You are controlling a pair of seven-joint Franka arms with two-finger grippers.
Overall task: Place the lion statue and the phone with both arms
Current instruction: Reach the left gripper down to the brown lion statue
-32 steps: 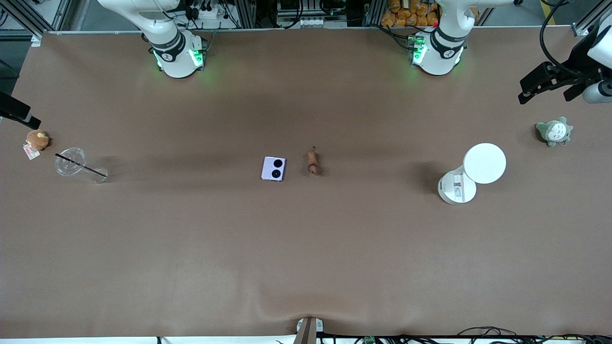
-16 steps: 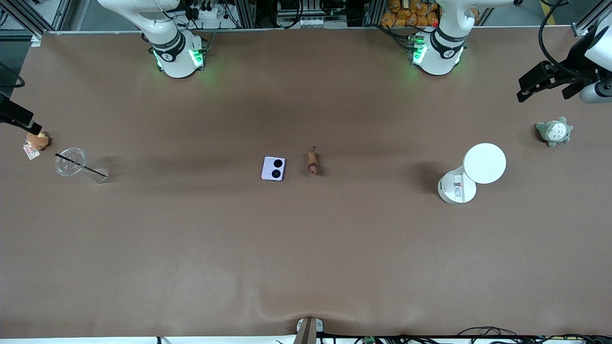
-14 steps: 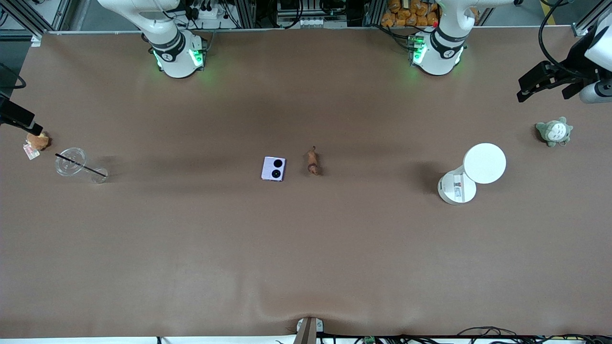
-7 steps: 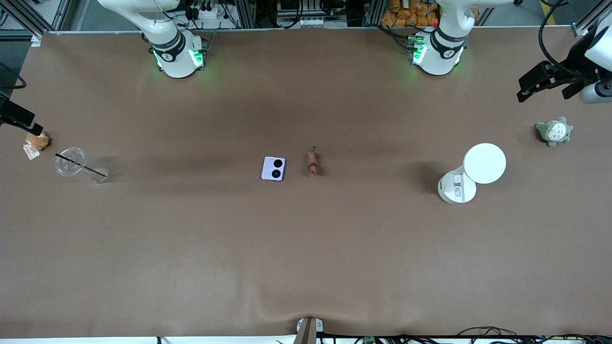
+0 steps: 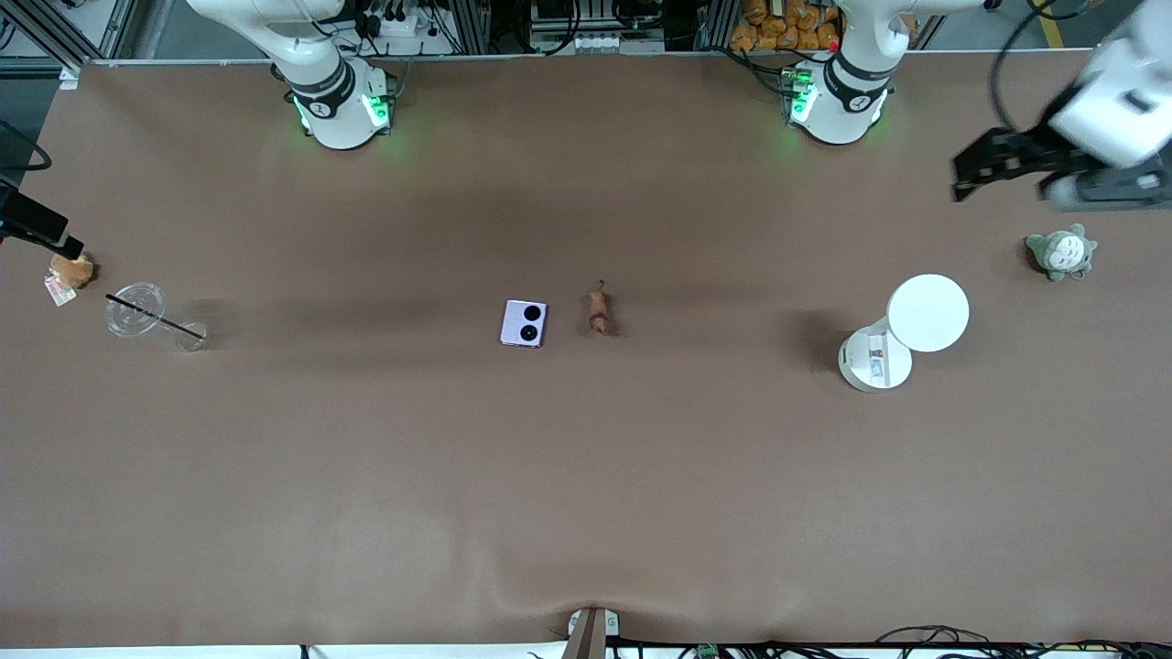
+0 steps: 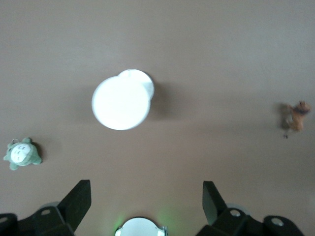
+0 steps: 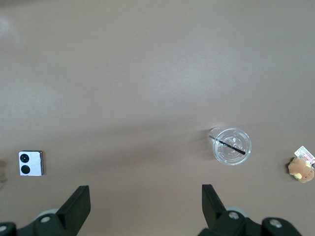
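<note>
Front view: phone [image 5: 524, 323] and lion statue [image 5: 600, 310] lie side by side mid-table, just apart, statue's long axis pointing toward the bases, open cloth all round. Left gripper [image 5: 972, 173], fingers apart, hangs nearer the statue; right gripper [image 5: 37, 232], fingers apart, over table edge.

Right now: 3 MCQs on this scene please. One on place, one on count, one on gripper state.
1. The phone lies:
A. beside the lion
B. on the white lamp
C. in the clear cup

2. Black circles on the phone:
A. one
B. two
C. four

3. The left gripper is:
A. shut on the lion
B. shut on the phone
C. open, holding nothing

Key: 1 A, both sit mid-table, apart. 2 B, two show on its face. 3 C, its fingers stand wide apart over the table.
</note>
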